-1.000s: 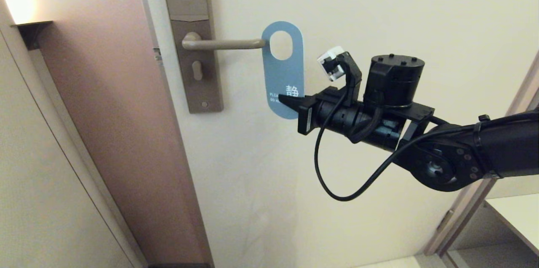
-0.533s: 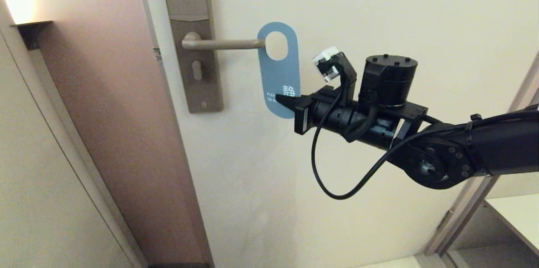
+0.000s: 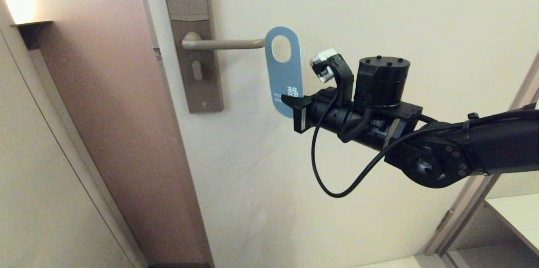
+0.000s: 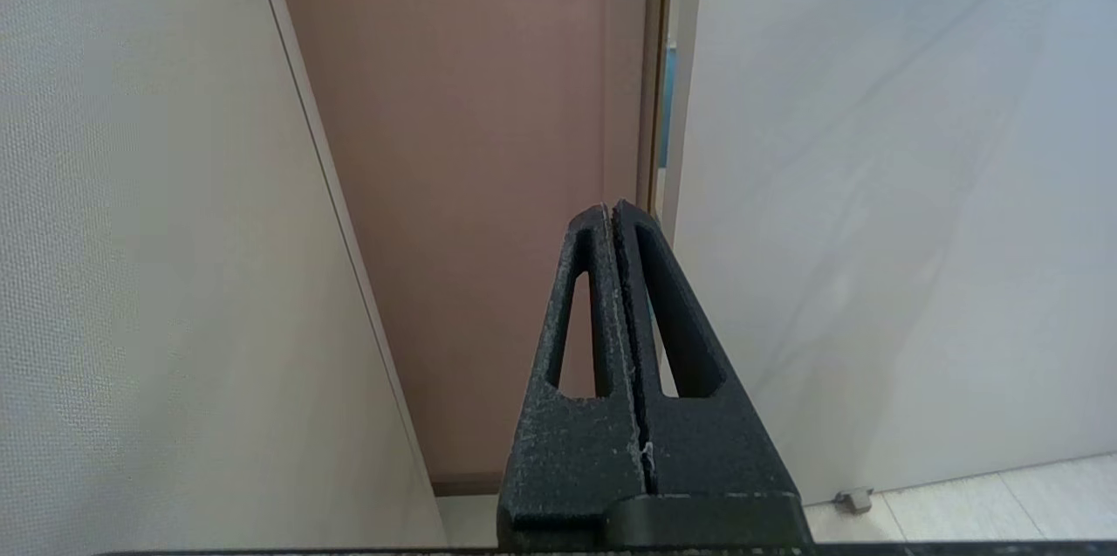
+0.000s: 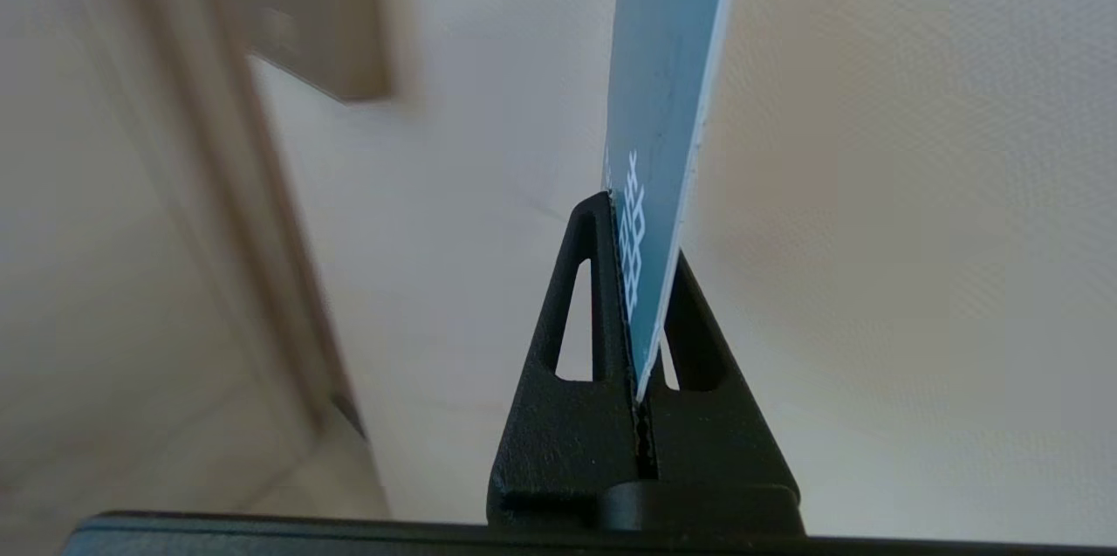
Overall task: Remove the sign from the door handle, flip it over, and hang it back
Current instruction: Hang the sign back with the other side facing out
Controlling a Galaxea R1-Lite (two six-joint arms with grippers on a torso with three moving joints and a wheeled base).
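At the door handle (image 3: 225, 43) tip, the sign (image 3: 284, 70), blue face out, had swung back off the lever end, its hole no longer lined up, so rehang unfinished. My right gripper (image 3: 288, 101) reached in level, clamped on its lower edge; left gripper (image 4: 613, 216) closed, empty, parked

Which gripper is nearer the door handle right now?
Right. The right gripper is shut on the sign's lower end, just off the tip of the door handle. The left gripper is shut and parked low by the door frame.
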